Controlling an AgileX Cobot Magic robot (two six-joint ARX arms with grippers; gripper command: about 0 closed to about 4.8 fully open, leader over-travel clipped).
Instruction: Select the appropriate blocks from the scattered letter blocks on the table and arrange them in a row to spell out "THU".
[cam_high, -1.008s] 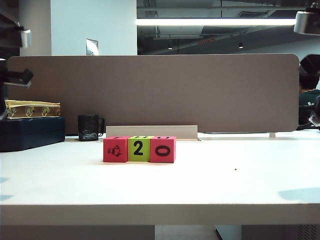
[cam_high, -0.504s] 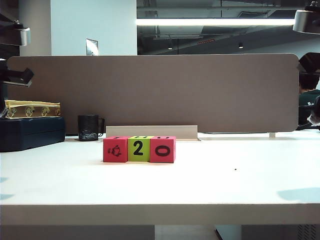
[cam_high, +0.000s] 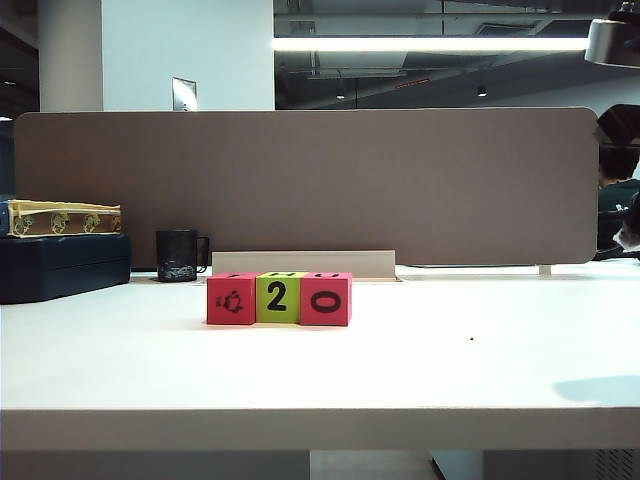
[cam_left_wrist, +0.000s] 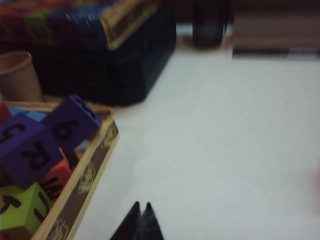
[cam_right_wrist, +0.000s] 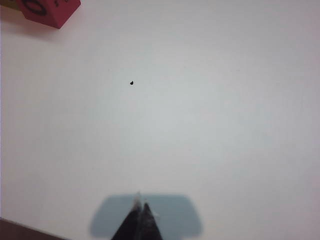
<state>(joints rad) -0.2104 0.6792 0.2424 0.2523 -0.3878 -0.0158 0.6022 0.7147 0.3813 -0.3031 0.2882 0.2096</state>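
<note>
Three letter blocks stand touching in a row on the table (cam_high: 450, 370): a pinkish-red one with a small picture (cam_high: 231, 299), a lime-green one with "2" (cam_high: 278, 298) and a pinkish-red one with "0" (cam_high: 326, 299). Their top faces show only as slivers. My left gripper (cam_left_wrist: 142, 203) is shut and empty, well above bare table beside a gold-rimmed box (cam_left_wrist: 90, 175) of several loose blocks. My right gripper (cam_right_wrist: 142, 200) is shut and empty above its own shadow on the table, far from the one pinkish-red block (cam_right_wrist: 50, 10) in the right wrist view. Neither gripper shows in the exterior view.
A black mug (cam_high: 178, 255) and a dark case (cam_high: 62, 265) with a patterned box on it stand at the back left, before a brown partition (cam_high: 300, 185). A paper cup (cam_left_wrist: 19, 75) stands by the box. A black speck (cam_right_wrist: 131, 83) marks the table.
The left arm, seen at the exterior view's left edge before, has risen and gone out of that view. The blocks and the right arm have not moved.
</note>
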